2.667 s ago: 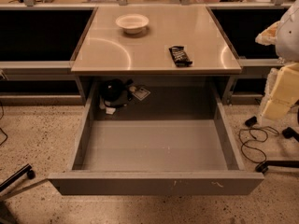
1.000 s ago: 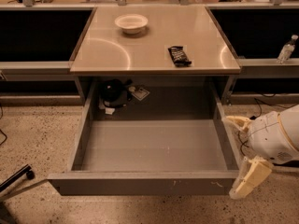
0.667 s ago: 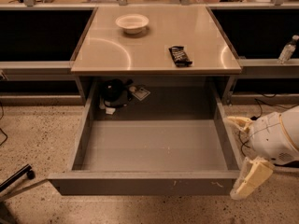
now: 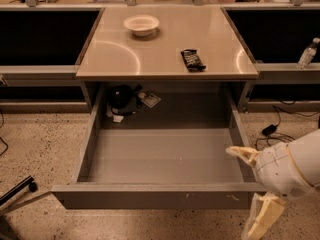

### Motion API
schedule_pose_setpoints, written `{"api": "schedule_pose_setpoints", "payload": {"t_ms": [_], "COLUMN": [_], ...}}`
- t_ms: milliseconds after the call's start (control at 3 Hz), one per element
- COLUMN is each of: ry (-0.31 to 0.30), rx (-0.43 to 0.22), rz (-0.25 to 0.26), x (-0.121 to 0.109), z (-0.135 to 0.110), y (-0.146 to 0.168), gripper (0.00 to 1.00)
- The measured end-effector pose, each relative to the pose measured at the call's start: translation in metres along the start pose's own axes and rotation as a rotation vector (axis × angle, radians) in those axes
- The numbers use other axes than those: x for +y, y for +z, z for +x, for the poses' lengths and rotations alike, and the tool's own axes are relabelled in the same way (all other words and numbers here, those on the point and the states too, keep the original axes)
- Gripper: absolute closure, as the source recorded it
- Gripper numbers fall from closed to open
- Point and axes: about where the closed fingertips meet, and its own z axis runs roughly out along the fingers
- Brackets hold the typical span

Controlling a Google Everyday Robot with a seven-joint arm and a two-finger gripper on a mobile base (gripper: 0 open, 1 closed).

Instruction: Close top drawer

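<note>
The top drawer (image 4: 150, 200) is a wide grey metal drawer, pulled far out from under the table. Its inside is bare but for a few objects at the back left and its plain front has small pale scuffs (image 4: 231, 197) right of centre. My gripper (image 4: 252, 186) is at the lower right, at the drawer's front right corner. It is open. One pale finger (image 4: 241, 154) reaches over the drawer's right wall just behind the front. The other finger (image 4: 262, 220) hangs in front of and below the drawer front. It holds nothing.
The beige table top (image 4: 165, 49) bears a white bowl (image 4: 141, 24) and a dark snack packet (image 4: 192, 60). Dark objects (image 4: 122, 99) lie inside the drawer at the back left. A water bottle (image 4: 307, 53) stands on the right ledge. Cables (image 4: 272, 131) lie on the floor at right.
The arm has come down from the upper right to the drawer's front right corner, and has dropped slightly further since. The drawer stands as far out as before.
</note>
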Motion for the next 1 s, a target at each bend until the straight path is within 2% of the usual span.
{"api": "schedule_pose_setpoints", "payload": {"t_ms": [333,667,1000], "ry": [-0.014,-0.009,0.011], "rx": [-0.031,-0.048,-0.062], "rz": [-0.093,-0.165,-0.196], "x": [0.022,0.040,0.052], "z": [-0.003,0.001,0.008], "y": [0.031,0.057,0.070], "gripper": [0.00,0.00,0.00]}}
